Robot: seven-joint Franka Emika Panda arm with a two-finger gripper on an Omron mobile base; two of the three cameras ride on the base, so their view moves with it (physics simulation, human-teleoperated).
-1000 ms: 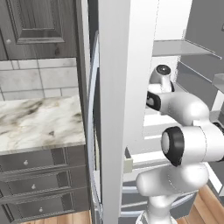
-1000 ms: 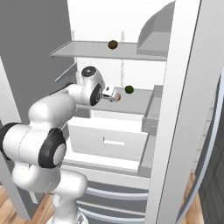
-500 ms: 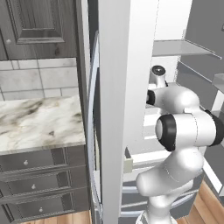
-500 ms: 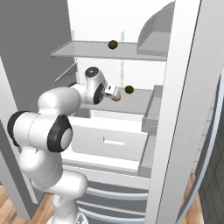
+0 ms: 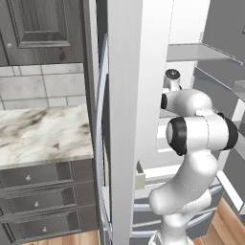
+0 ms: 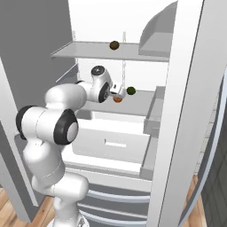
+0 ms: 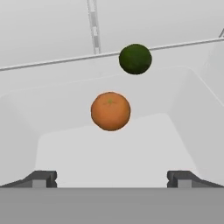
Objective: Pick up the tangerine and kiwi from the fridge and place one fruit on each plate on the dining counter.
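A: What stood at the left?
B: The counter (image 5: 43, 131), its edge close against the open fridge (image 6: 186, 88) door.
A: And the tool (image 7: 111, 177)?
B: Released, tips wide, reaching over a shelf (image 6: 137, 103) with fruit ahead. The tangerine (image 7: 110, 111) lay centred beyond the tips, untouched; a green fruit (image 7: 135, 59) sat further back, near the rear edge.

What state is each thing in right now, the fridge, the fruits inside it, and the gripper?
Fridge: door open, shelves exposed.
Tangerine: resting on a middle shelf, not held, centred ahead of the gripper.
Green fruit: on the same shelf beyond the tangerine, untouched.
Dark ball: sitting on the upper shelf, untouched.
Gripper: open, empty, close to the tangerine.
Drawer: shut.
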